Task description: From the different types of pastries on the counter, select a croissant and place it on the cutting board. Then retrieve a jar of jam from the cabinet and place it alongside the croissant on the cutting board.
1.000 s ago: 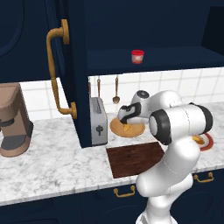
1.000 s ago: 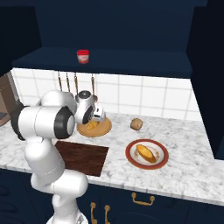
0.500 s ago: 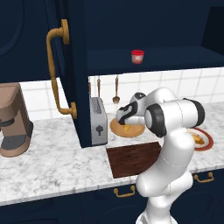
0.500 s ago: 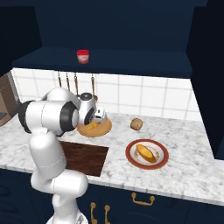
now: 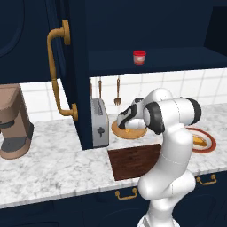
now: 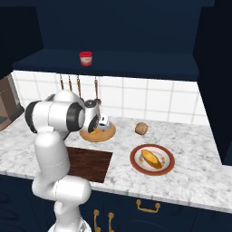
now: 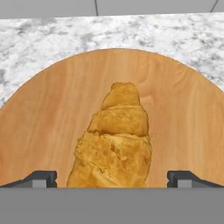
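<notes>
The croissant point(image 7: 116, 140) is golden-orange and lies on a round tan wooden plate point(image 7: 52, 109). My gripper point(image 7: 113, 179) hangs close above it, open, one fingertip point(image 7: 40, 178) on each side of the pastry and neither touching it. From the base cameras the gripper point(image 5: 125, 123) point(image 6: 98, 128) hovers low over that plate point(image 5: 133, 132). The dark brown cutting board point(image 5: 133, 162) point(image 6: 88, 163) lies bare in front of the plate on the marbled counter point(image 5: 57, 164). The red jar of jam point(image 5: 139, 57) point(image 6: 85, 58) stands on the open cabinet's shelf.
The navy cabinet door point(image 5: 75, 66) with its brass handle point(image 5: 57, 75) stands open at left. A toaster point(image 5: 99, 122) is beside the round plate, a coffee machine point(image 5: 13, 124) farther left. A round brown bun point(image 6: 141, 128) and a loaf point(image 6: 152, 158) on a red-rimmed plate sit to the right.
The arm's elbow has swung in closer to the body while the hand stayed over the round plate and sank slightly toward the croissant. The jaws have stayed open.
</notes>
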You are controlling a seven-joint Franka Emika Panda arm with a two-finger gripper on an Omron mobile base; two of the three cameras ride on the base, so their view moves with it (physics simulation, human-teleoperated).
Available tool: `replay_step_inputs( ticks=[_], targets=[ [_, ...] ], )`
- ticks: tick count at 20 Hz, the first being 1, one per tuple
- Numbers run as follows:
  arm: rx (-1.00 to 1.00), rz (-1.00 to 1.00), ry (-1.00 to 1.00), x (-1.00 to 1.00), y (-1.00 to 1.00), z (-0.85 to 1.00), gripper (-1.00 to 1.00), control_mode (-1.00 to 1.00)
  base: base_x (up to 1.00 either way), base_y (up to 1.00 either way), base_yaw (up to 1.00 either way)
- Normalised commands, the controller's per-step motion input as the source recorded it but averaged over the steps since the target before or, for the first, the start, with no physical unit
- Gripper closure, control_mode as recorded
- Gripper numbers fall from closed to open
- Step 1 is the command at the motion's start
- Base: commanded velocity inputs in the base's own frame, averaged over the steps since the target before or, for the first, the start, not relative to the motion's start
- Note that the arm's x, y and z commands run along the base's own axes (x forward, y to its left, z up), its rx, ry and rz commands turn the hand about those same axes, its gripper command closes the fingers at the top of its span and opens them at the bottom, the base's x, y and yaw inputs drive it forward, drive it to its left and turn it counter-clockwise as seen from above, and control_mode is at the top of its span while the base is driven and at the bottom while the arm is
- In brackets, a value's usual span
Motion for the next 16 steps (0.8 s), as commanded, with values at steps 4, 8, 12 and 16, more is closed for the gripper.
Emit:
replay_step_inputs(
  ticks=[4,8,12,16],
  targets=[
    [0.00,0.00,0.00,0.08,0.00,-0.24,-1.00,-1.00,0.00,0.00,0.00],
    [0.00,-0.01,0.00,0.16,0.04,-0.24,-1.00,-1.00,0.00,0.00,0.00],
    [0.00,-0.01,0.01,0.15,0.07,-0.23,-1.00,-1.00,0.00,0.00,0.00],
    [0.00,-0.01,0.00,0.06,0.03,-0.23,1.00,-1.00,0.00,0.00,0.00]
  ],
)
